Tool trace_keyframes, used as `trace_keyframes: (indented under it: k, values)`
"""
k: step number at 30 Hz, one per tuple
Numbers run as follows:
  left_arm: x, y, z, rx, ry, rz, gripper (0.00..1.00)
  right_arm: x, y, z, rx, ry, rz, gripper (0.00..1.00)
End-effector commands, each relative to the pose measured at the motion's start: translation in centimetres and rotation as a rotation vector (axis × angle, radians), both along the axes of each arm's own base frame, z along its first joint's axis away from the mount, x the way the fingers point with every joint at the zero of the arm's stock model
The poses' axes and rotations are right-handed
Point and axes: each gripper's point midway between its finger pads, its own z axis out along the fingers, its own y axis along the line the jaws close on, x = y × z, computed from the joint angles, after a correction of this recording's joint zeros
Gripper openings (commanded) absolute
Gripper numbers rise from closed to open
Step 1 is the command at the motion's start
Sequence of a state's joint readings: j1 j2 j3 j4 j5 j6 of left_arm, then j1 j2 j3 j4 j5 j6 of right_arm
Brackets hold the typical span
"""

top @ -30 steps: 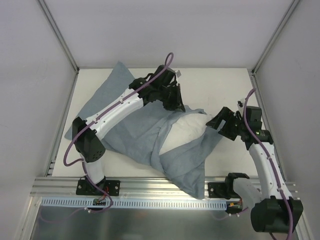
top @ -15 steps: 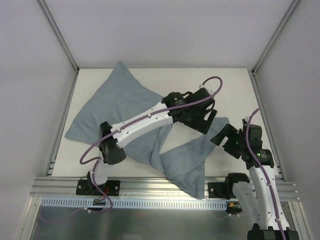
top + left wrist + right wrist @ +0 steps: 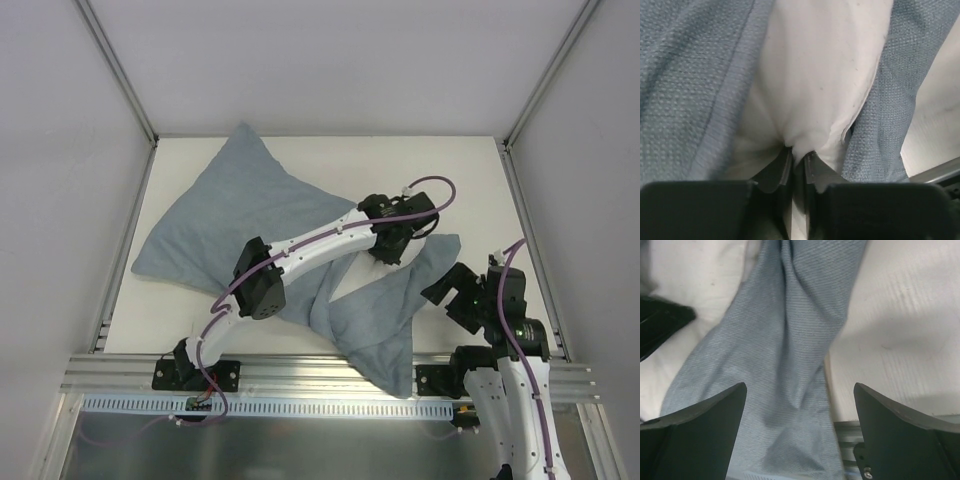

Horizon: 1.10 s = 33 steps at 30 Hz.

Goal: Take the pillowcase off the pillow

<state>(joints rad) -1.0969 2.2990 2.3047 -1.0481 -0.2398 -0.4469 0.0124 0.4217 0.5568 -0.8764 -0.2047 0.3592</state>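
**Left claw pinches white pillow at the pillowcase mouth; right claw gapes empty**

From the top camera, the pillowcase [image 3: 230,215] lies blue-grey face up across the table [image 3: 440,170]. One plump corner points to the far edge and a flatter flap trails toward the near rail. The pillow inside it can be seen only in part from here, as cloth and arm cover the rest. The left claw [image 3: 392,245] reaches across to the right of centre and presses down onto the case. The right claw [image 3: 452,295] hangs just beside the case's right edge, clear of the cloth.

In the left wrist view, off-white pillow [image 3: 820,65] bulges out between two blue-grey walls of pillowcase [image 3: 690,75], so the case is still around it. The left claw [image 3: 797,160] is nearly closed. A pucker of white pillow fabric is nipped between its fingertips [image 3: 786,165], and the case sits on either side of the pinch, outside it.

In the right wrist view, the right claw [image 3: 799,390] is spread wide with nothing in it. A twisted band of pillowcase [image 3: 785,340] runs away beneath the gap. White pillow [image 3: 695,275] shows to its left and bare table [image 3: 900,315] to its right.
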Motion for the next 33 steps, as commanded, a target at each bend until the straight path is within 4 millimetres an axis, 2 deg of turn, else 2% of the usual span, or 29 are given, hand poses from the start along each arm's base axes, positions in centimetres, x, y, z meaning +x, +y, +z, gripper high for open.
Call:
trace_keyframes:
  k: [1,3,5,6,8,9,11,14,16,18,19,20,21,23,25,31,33]
  values:
    - [1.1,1.4,-3.3,-0.005,0.176,0.082,0.0,1.4,2.2,0.9,0.133,-0.032,0.024,0.93]
    - [1.2,0.8,-1.9,-0.099,0.228,0.095,0.0,2.2,2.9,1.5,0.185,-0.051,0.009,0.93]
    - [1.7,1.2,1.0,-0.202,0.236,0.121,0.0,3.3,3.5,2.3,0.195,-0.085,0.024,0.93]
    - [1.7,0.3,4.3,-0.323,0.236,0.093,0.0,3.5,4.1,2.6,0.203,-0.09,0.047,0.93]
    - [2.4,1.1,5.6,-0.393,0.266,0.127,0.0,4.8,5.3,3.4,0.24,-0.1,0.063,0.94]
    - [2.3,1.1,7.3,-0.449,0.276,0.115,0.0,4.6,6.6,3.7,0.257,-0.101,0.116,0.93]
    - [2.7,1.6,8.4,-0.479,0.275,0.123,0.0,5.7,8.3,4.5,0.269,-0.123,0.146,0.94]
    - [2.8,1.9,9.7,-0.498,0.25,0.114,0.0,5.0,12.5,5.5,0.28,-0.12,0.292,0.93]
    - [2.9,2.1,10.3,-0.507,0.236,0.122,0.0,5.1,13.9,5.5,0.275,-0.114,0.326,0.9]
    - [3.4,2.5,10.9,-0.517,0.215,0.138,0.0,4.4,15.2,4.5,0.251,-0.074,0.37,0.85]
    - [3.6,2.6,11.2,-0.523,0.208,0.14,0.0,4.5,15.5,4.3,0.246,-0.076,0.373,0.76]
    - [3.7,2.7,11.2,-0.525,0.211,0.139,0.0,4.1,15.9,3.9,0.246,-0.069,0.389,0.64]
    - [4.1,3.1,11.7,-0.533,0.202,0.144,0.0,4.1,15.8,3.0,0.226,-0.059,0.376,0.38]
    - [4.9,3.9,12.0,-0.537,0.188,0.165,0.0,3.6,15.7,2.2,0.217,-0.042,0.371,0.16]
    - [6.3,5.4,12.7,-0.55,0.166,0.198,0.0,2.9,15.6,1.6,0.206,-0.031,0.374,0.01]
    - [10.5,9.4,13.3,-0.575,0.135,0.305,0.0,1.1,14.4,0.9,0.159,-0.025,0.381,0.01]
    - [11.8,11.0,13.2,-0.575,0.124,0.352,0.0,0.3,13.6,0.4,0.134,-0.004,0.377,0.11]
